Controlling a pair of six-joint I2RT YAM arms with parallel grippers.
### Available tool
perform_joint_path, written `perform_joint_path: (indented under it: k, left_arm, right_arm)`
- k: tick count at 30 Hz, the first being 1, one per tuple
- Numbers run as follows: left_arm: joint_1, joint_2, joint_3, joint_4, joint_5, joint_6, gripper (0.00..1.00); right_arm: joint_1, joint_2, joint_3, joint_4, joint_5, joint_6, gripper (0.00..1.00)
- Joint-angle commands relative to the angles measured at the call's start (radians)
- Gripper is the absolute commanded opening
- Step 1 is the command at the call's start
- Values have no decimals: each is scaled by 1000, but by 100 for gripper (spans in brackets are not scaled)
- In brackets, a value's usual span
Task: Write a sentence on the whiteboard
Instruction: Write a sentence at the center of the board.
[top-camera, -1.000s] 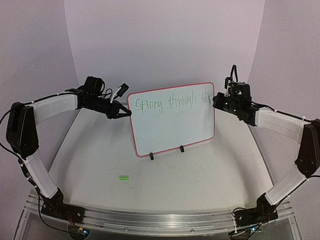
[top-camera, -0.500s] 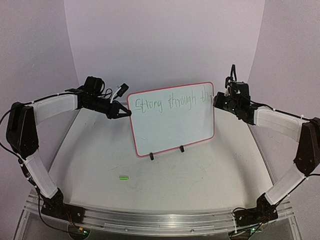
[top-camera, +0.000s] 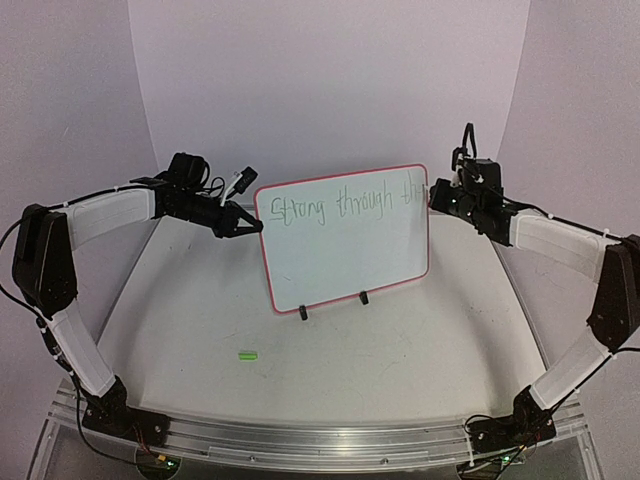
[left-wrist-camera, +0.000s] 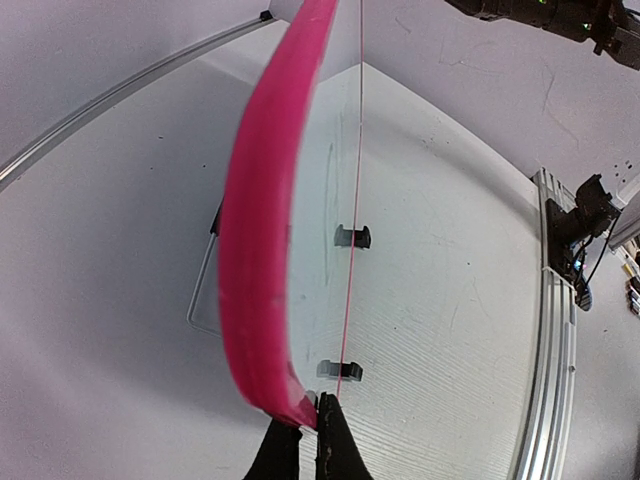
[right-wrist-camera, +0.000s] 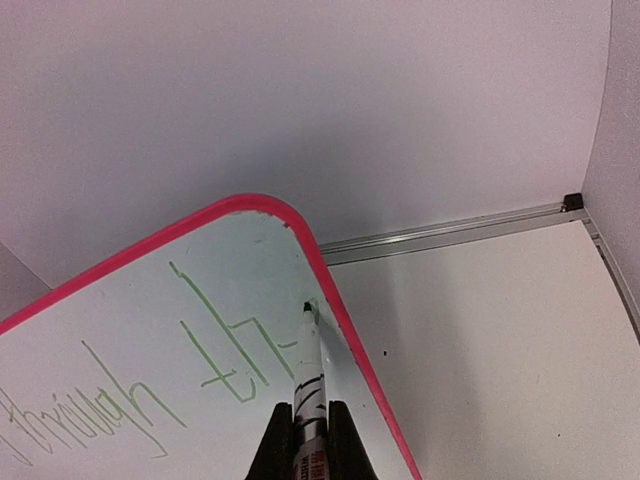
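My left tool (left-wrist-camera: 308, 438) pinches the board's (top-camera: 350, 250) left edge. My right tool (right-wrist-camera: 305, 428) clamps the marker (right-wrist-camera: 311, 372), tip by the right frame. I risk running off the edge or tipping the board.

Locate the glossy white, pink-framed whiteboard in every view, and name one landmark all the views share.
Top external: whiteboard stands upright at centre.
Left wrist: whiteboard seen nearly edge-on, running top to bottom, centre-left.
Right wrist: whiteboard fills lower left, one rounded corner showing.
Shared landmark: its pink-red frame.
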Motion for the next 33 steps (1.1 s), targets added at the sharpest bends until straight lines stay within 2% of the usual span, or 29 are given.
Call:
perform_joint_path:
  k: [1, 22, 33]
  left_arm:
    - [-17, 26, -5, -89, -62, 82, 0]
    - [-18, 31, -5, -90, -62, 80, 0]
    - [-19, 30, -5, -91, -64, 81, 0]
  right_arm:
    - [-4, 6, 12, 19, -51, -15, 0]
    - [-5, 2, -70, 21, -63, 7, 0]
    - [-4, 28, -33, 10, 44, 20, 0]
